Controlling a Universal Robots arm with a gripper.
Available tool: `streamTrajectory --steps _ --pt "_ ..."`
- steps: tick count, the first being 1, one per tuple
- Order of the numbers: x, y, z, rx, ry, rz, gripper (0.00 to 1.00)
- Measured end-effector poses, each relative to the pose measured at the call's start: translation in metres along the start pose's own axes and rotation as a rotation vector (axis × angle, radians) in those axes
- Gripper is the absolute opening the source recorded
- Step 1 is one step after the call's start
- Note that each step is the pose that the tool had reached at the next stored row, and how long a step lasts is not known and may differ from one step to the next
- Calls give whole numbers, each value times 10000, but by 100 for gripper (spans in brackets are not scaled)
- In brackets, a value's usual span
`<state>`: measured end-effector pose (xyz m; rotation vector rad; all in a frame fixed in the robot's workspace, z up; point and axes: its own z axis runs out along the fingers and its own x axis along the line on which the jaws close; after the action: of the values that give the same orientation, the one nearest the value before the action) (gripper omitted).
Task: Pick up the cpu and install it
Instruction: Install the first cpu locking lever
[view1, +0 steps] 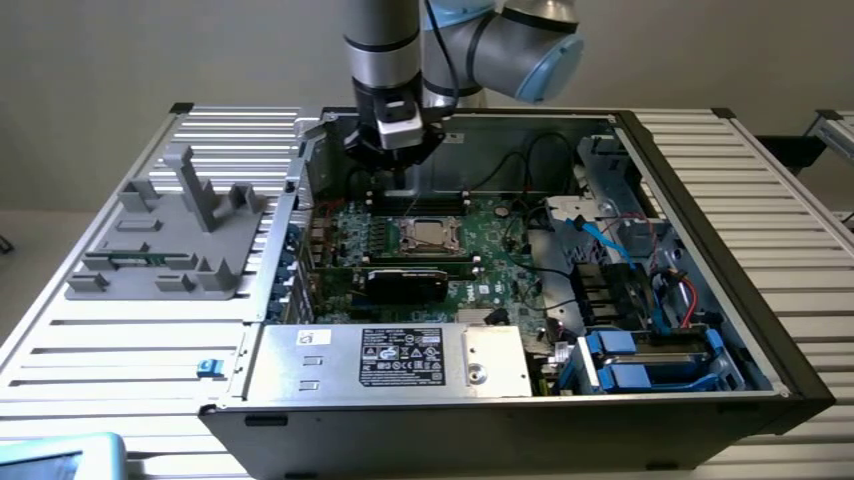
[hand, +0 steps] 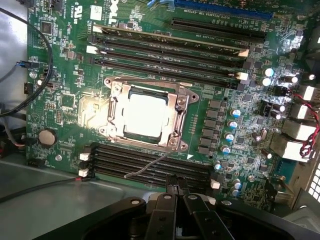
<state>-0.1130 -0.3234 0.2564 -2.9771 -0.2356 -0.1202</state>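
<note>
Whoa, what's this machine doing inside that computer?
A robot arm hangs over an open computer case. Its gripper is shut and holds nothing, just above the motherboard. The cpu, the shiny square chip, lies in its socket inside the metal frame. The gripper is near the chip but not touching it.

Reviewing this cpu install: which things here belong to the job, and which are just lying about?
Job: cpu, lying in the socket frame; gripper, shut, nothing in it.
Lying about: grey fixture beside the case; labelled silver box; black card.
</note>
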Motion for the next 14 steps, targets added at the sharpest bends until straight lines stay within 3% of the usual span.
streamTrajectory --steps 4,8,12,14 --pt "18 5 12 14 30 167 11" --pt "16 9 37 100 126 642 11" --pt "11 13 69 96 189 1027 11" --pt "9 16 90 129 217 1171 11"
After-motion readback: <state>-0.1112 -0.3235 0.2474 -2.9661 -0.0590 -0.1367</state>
